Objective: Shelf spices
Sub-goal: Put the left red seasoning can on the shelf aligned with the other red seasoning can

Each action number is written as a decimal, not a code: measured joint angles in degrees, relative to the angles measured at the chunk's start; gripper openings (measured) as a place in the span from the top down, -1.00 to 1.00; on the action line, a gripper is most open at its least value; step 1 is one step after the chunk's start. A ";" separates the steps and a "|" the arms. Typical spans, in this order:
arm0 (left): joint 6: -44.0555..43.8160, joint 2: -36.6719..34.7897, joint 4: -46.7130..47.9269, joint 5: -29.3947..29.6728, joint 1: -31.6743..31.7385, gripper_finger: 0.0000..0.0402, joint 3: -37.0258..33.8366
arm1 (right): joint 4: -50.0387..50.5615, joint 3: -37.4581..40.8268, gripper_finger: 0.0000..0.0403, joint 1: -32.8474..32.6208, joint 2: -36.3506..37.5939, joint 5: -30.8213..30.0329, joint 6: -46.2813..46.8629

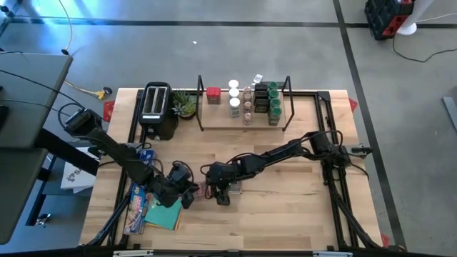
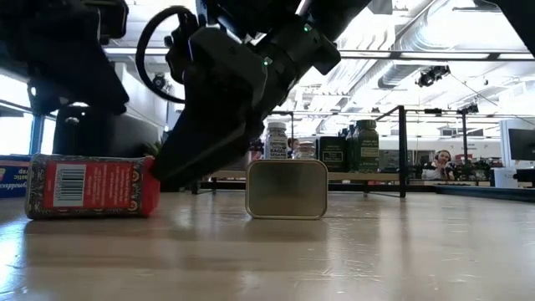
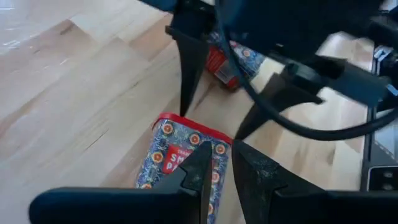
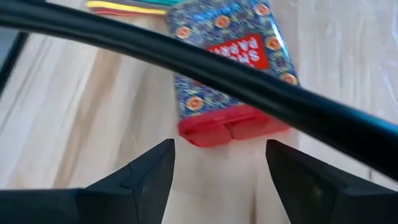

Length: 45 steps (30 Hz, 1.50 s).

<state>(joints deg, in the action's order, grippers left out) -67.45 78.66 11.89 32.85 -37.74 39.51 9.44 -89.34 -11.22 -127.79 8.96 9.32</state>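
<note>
Red-capped patterned spice tin point(image 4: 233, 74), boxy, blue floral print, lies flat on its side on the light wooden desk point(image 1: 285, 207), near the front, between the two arms. Long axis runs roughly left-right across the desk; red cap end points toward the right gripper point(image 4: 217, 168).

Right gripper: fingers spread wide, empty, just off the cap end, lined up to close across the tin's width rather than along its length. Left gripper point(image 3: 214, 168) sits over the other end of the same tin, fingers nearly together; they only hover well above it. The right gripper is nearer, low at the cap end.

Second tin, plain metal base showing point(image 2: 286, 189), stands on edge just beside the right gripper in the low view.

Low wooden-board shelf with black wire frame point(image 1: 243, 111) is well apart, at the desk's far side, already carrying several green-lidded, white-lidded and dark jars plus a red tin.

Judgement: a grasp by the right gripper needs the fingers moved forward over the cap end, since they already close across the tin's narrow width.
</note>
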 joint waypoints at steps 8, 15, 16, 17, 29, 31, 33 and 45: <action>-5.11 2.17 1.11 -6.65 -1.50 0.71 0.68 | 0.04 0.00 -0.23 -0.07 0.00 -0.53 0.75; -10.49 6.74 2.78 -5.53 -3.37 0.71 0.85 | -0.58 0.00 -0.23 -0.02 0.00 -0.53 0.74; -10.51 7.13 2.63 -5.17 -3.48 0.71 0.90 | -0.70 0.00 -0.23 -0.02 0.00 -0.51 0.74; -10.53 7.43 2.47 -5.05 -3.62 0.71 0.91 | -0.67 0.00 -0.23 -0.04 0.00 -0.51 0.74; -8.48 5.21 11.90 -4.93 -4.01 0.71 6.57 | -0.68 0.00 -0.23 -0.04 0.00 -0.49 0.74; -10.36 5.24 14.73 -5.76 -4.00 0.71 6.73 | -0.68 0.02 -0.23 -0.04 0.00 -0.49 0.74; -13.22 5.29 16.84 -6.54 -4.00 0.71 6.28 | -0.70 0.02 -0.23 -0.04 0.00 -0.49 0.74; -20.50 5.53 7.64 -5.42 -5.57 0.71 -1.89 | -2.32 0.04 -0.23 -0.13 0.00 -1.88 -1.27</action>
<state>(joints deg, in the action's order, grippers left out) -87.95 84.18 19.53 27.44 -43.31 37.63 7.12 -89.30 -11.35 -127.79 7.08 8.06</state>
